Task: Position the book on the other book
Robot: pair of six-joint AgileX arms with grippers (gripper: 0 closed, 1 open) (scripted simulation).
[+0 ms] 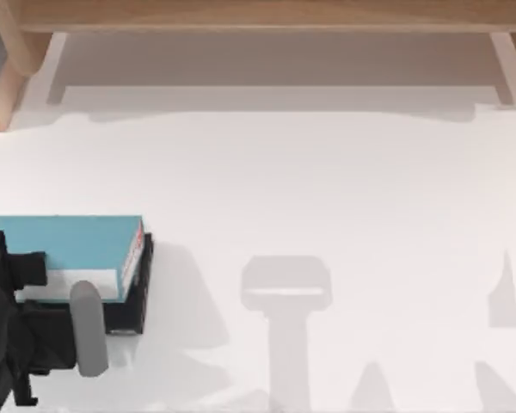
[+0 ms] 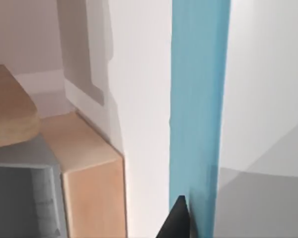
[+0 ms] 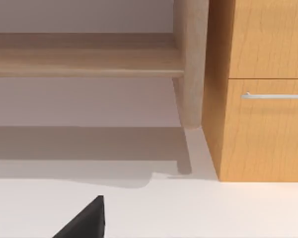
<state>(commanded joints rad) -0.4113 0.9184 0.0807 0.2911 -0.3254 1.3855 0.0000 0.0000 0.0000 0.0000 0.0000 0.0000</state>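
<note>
At the lower left of the top view the teal-blue book (image 1: 73,243) lies flat on top of the black book (image 1: 136,301), whose dark edge shows along the teal book's right side and below it. The teal book's long axis runs left to right across the frame, with its red-and-white spine edge at the right end and its white page edges facing the bottom of the frame. The left gripper (image 1: 9,275) sits at the left edge of the frame against the book's left end, the dark arm and a grey link lying over the lower part of the stack; whether its fingers are spread or pinching the book cannot be told. In the left wrist view the teal cover (image 2: 198,109) shows as a tall blue strip beside the white table (image 1: 344,189), with a wooden cabinet (image 2: 92,183) nearby.
</note>
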